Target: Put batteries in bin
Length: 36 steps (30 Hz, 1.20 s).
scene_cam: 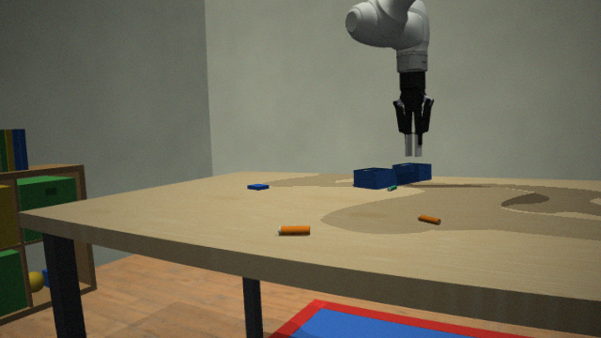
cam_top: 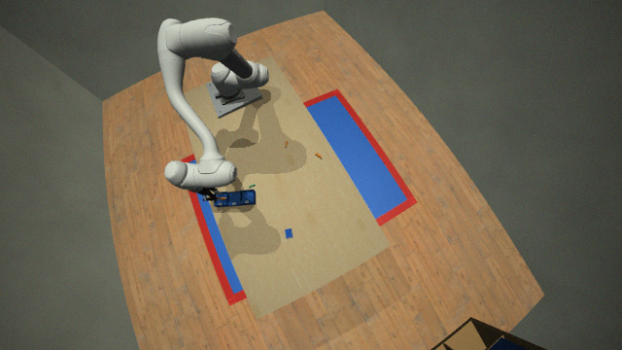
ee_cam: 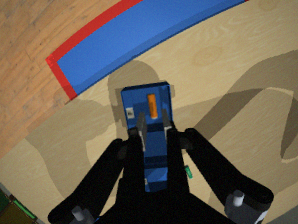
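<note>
Two blue bins stand end to end near the table's left edge; I cannot read their marks. My gripper hangs straight above the bins, its fingers a narrow gap apart with nothing between them. An orange battery lies inside the bin below the fingertips and shows faintly from above. A small green battery lies on the table beside the bins. Two orange batteries lie apart on the table.
A small flat blue block lies on the table away from the bins. Blue mats with red borders lie on the floor on both sides of the table. A shelf stands off to the side.
</note>
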Each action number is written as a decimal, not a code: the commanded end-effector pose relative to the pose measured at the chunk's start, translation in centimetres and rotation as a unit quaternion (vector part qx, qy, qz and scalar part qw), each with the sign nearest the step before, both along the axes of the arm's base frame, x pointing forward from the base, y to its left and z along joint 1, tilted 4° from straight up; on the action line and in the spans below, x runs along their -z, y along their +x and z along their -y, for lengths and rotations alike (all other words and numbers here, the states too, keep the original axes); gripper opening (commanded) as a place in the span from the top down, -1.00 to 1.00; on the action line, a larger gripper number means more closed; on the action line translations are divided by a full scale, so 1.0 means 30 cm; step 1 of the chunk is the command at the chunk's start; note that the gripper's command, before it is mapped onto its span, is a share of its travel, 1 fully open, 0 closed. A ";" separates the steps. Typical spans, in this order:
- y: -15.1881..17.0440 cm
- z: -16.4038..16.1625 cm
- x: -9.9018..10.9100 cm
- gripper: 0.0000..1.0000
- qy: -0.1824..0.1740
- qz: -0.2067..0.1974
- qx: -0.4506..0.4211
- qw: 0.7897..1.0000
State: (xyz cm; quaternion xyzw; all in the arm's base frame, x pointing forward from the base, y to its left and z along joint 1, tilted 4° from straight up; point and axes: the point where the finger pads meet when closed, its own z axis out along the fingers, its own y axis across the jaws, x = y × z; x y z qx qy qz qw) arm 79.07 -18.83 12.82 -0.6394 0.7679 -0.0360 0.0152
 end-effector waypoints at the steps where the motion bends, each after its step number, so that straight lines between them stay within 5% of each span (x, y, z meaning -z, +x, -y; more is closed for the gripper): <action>1: -0.009 -0.070 -0.001 0.49 -0.005 -0.003 -0.061 0.998; 16: -0.058 -0.428 0.014 0.49 -0.019 -0.012 -0.268 0.963; 31: -0.113 -0.840 0.030 0.49 -0.035 -0.022 -0.502 0.864; 33: -0.113 -0.840 0.030 0.49 -0.035 -0.022 -0.502 0.864; 36: -0.124 -0.923 0.034 0.49 -0.039 -0.024 -0.559 0.828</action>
